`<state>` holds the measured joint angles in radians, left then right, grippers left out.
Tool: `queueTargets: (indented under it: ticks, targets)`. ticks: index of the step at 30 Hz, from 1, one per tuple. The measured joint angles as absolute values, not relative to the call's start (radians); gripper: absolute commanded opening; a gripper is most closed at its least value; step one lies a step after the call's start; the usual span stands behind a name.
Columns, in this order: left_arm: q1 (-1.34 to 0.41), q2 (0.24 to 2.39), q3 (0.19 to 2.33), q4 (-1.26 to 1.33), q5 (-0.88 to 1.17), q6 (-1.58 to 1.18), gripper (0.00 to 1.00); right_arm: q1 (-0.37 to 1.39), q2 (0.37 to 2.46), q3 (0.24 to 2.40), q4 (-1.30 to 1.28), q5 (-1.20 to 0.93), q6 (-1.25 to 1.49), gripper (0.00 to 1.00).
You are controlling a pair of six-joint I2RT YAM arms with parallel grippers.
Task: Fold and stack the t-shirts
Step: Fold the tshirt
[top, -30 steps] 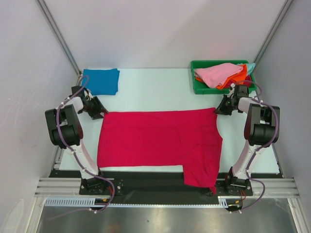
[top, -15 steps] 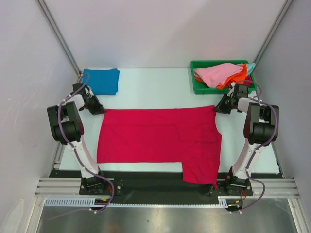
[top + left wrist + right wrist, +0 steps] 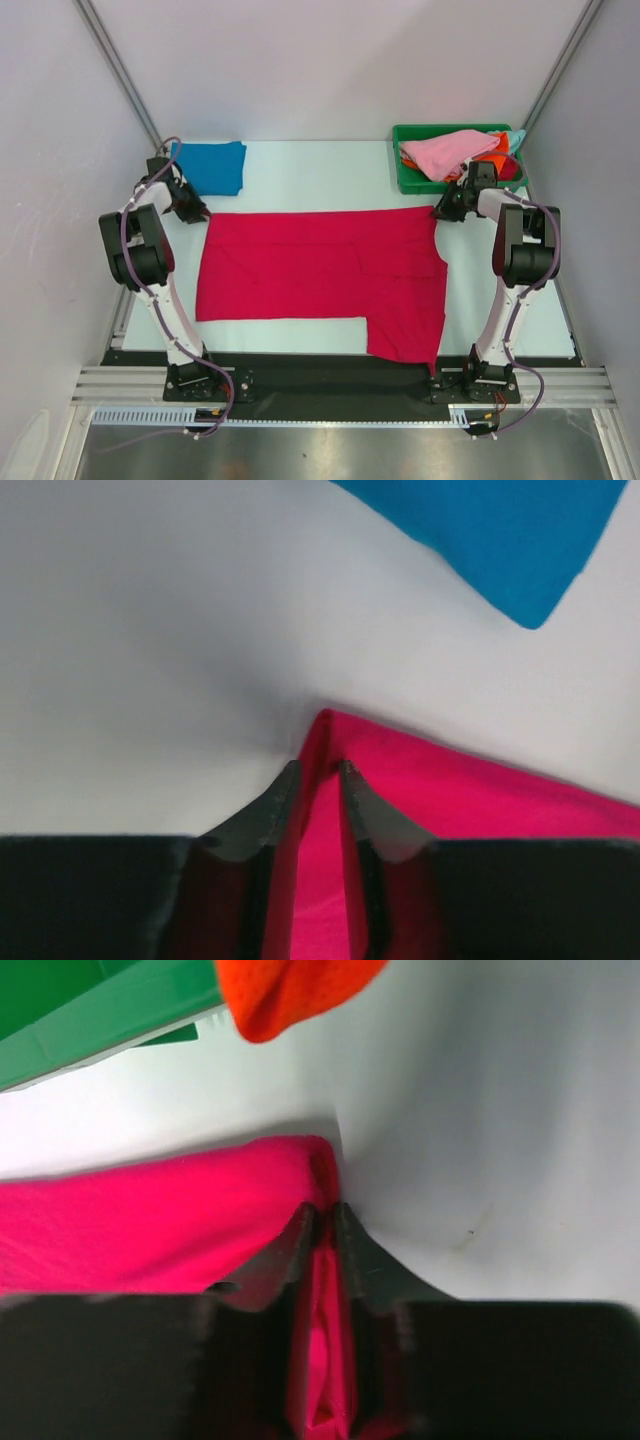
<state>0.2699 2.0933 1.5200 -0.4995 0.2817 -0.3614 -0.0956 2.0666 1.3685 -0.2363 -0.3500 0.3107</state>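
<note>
The pale table (image 3: 320, 170) filled most of your overhead view. The crimson t-shirt (image 3: 320, 265) lay spread flat across its middle. The shirt's long axis ran left to right, from one of your arms to the other. Its far edge was drawn straight between the two grippers. At the near right a shorter panel pointed toward the arm bases, making an L shape, and its end reached the dark strip at the table's near edge. You could not tell from this view where the collar lay.

The green bin (image 3: 415, 185) stood at the far right corner. A pink t-shirt (image 3: 450, 152) was heaped on top in it, with an orange t-shirt (image 3: 490, 162) under that and a sliver of light blue t-shirt (image 3: 517, 135) at the far side. A folded blue t-shirt (image 3: 210, 167) sat at the far left corner, near the crimson one but apart from it.

Your left gripper (image 3: 197, 213) was at the crimson shirt's far left corner. In its wrist view the fingers (image 3: 270, 810) stood a little apart with the cloth corner between them. You could not tell whether they were clamping it. Your right gripper (image 3: 442, 210) was at the far right corner, just in front of the bin. Its fingers (image 3: 285, 1250) were nearly together, pinching a bunched fold of crimson cloth.
</note>
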Motion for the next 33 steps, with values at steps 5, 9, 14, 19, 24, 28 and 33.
queueTargets:
  ticks: [5, 9, 14, 19, 24, 28, 33]
  targets:
    - [0.27, 2.039, 1.511, -0.537, 0.169, -0.36, 0.57, -0.081, 2.047, 1.401, -0.337, -0.246, 0.338, 0.46]
    - [0.257, 1.846, 1.393, -0.546, 0.099, -0.356, 0.57, -0.091, 1.986, 1.393, -0.453, -0.132, 0.347, 0.53]
    - [0.178, 1.525, 1.184, -0.514, 0.1, -0.368, 0.55, -0.098, 1.819, 1.325, -0.545, -0.096, 0.35, 0.53]
    - [-0.099, 1.334, 0.92, -0.347, 0.298, -0.487, 0.55, -0.079, 1.605, 1.118, -0.553, -0.239, 0.356, 0.57]
    - [-0.447, 1.39, 0.813, -0.151, 0.409, -0.641, 0.5, -0.06, 1.525, 0.944, -0.556, -0.357, 0.338, 0.57]
    - [-0.595, 1.53, 0.819, 0.071, 0.437, -0.745, 0.47, -0.059, 1.525, 0.9, -0.562, -0.402, 0.32, 0.53]
    - [-0.667, 1.719, 0.885, 0.16, 0.437, -0.805, 0.42, -0.059, 1.531, 0.897, -0.548, -0.433, 0.309, 0.42]
